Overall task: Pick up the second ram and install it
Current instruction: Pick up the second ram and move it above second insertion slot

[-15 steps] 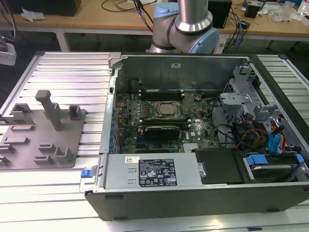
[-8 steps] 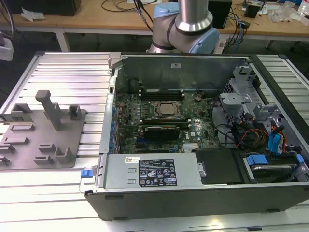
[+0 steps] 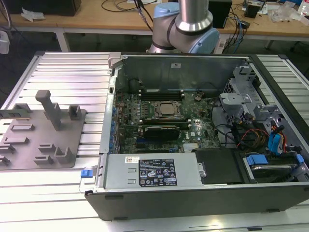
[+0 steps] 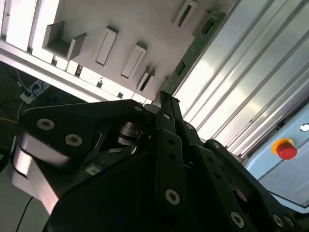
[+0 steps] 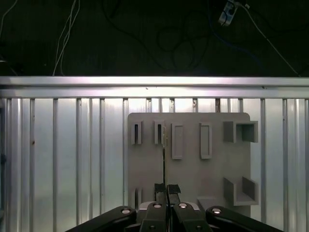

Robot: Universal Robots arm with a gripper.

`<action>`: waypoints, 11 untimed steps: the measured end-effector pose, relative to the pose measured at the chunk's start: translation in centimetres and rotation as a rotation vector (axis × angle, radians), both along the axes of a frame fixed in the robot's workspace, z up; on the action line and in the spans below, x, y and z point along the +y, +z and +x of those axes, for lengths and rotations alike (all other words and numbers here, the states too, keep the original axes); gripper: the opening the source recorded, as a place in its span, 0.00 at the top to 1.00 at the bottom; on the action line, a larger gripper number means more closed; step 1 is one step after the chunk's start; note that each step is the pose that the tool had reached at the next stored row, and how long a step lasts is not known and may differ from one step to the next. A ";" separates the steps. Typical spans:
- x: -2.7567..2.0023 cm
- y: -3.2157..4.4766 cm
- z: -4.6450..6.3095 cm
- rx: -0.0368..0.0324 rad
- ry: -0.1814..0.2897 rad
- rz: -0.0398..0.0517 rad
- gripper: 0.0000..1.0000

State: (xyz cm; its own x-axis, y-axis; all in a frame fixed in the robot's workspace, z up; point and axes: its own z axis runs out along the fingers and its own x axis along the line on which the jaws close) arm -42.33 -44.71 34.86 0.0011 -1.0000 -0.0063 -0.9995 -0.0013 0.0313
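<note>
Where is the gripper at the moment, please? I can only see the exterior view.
Observer: In the first wrist view the gripper points down at the grey fixture plate, over its rows of slots.
Operator: Thank you. Does it hold anything?
Observer: Yes. In the second wrist view it is shut on the second ram, a thin green stick that runs out beyond the fingertips.

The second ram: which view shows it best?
The second wrist view: the second ram shows its green face, held in the gripper. The first wrist view gives it edge-on, a thin line over the grey fixture plate.
</note>
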 end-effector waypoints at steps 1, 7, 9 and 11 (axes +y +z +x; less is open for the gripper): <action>0.00 0.13 0.0 0.0001 0.000 0.0000 0.91; 0.00 1.62 0.0 0.0001 0.000 -0.0001 0.91; 0.00 2.11 0.0 0.0001 0.000 0.0001 0.91; 0.00 2.79 0.0 0.0000 0.000 0.0001 0.91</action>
State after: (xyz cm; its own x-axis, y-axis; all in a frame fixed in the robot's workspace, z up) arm -42.33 -44.71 37.64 0.0011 -1.0000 -0.0064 -0.9995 -0.0013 0.0313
